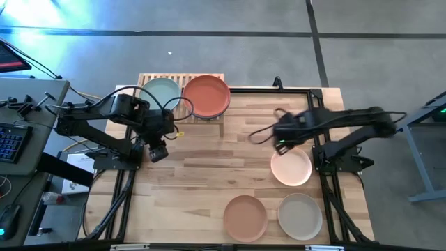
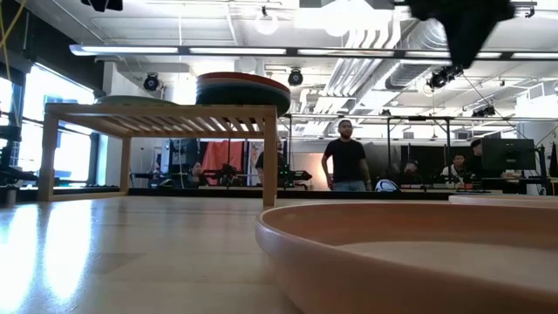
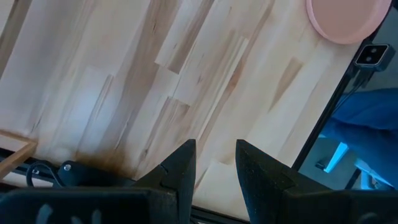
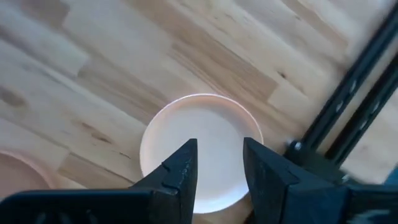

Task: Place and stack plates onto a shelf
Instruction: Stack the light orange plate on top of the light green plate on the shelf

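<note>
The left claw (image 3: 214, 163), fingers parted, hangs above bare tabletop (image 3: 143, 87).

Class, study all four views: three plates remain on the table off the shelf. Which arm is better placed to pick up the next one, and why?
Probably the right. The right gripper hangs open well above the peach plate, which sits mid-frame in its wrist view. The left gripper sits by the shelf, over bare tabletop.

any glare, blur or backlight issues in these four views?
High view: blue glare streak across the floor at top left. Low view: near plate rim soft and looming; shelf backlit by bright windows, sheen on tabletop. Left wrist view: bright patch on the wood. Right wrist view: peach plate evenly lit.
</note>
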